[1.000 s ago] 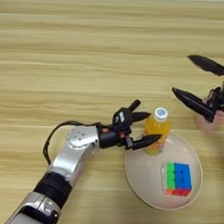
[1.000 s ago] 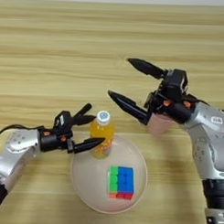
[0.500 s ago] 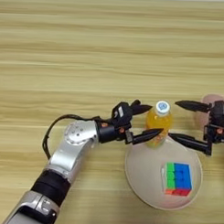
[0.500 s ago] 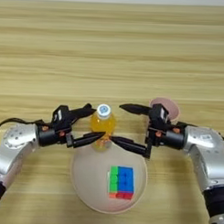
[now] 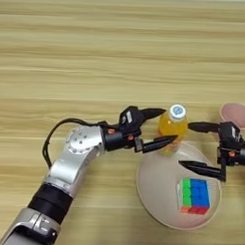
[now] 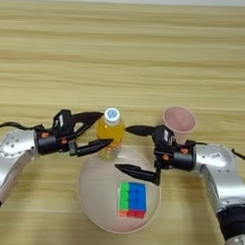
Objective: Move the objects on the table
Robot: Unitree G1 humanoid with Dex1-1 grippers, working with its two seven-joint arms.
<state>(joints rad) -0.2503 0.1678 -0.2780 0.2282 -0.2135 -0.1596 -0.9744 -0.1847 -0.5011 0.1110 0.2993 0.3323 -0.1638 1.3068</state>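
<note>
A: Orange-drink bottle (image 5: pixel 173 129), white cap, upright. In the left eye view we log it at the far rim of a pale round plate (image 5: pixel 157 196), on the wooden table (image 5: pixel 97 53). We cannot tell whether its base stands on the rim or just outside it.

B: Left gripper (image 5: pixel 161 127), same view: we enter its two black fingers as spread, one tip up by the bottle's shoulder, the other low against the bottle's near side. Whether they touch it we cannot tell.

A: Right gripper (image 5: pixel 194 145): fingers wide apart, one pointing at the bottle from its right, the other lying over the plate. Nothing is between them. A multicoloured puzzle cube (image 5: pixel 194 195) lies on the plate. The pink cup (image 5: pixel 237 114) sits at the right edge, partly cut off.

B: Right eye view. We list the bottle (image 6: pixel 110 132) again at the plate's (image 6: pixel 96 203) far rim, with the left gripper (image 6: pixel 101 128) flanking it from its left, fingers parted.

A: The right gripper (image 6: pixel 122 147) stands near the bottle's right side, open, the lower finger over the plate. The cup (image 6: pixel 179 119) shows whole here, upright, just behind that gripper's wrist. The cube (image 6: pixel 132 199) lies near the plate's middle.
</note>
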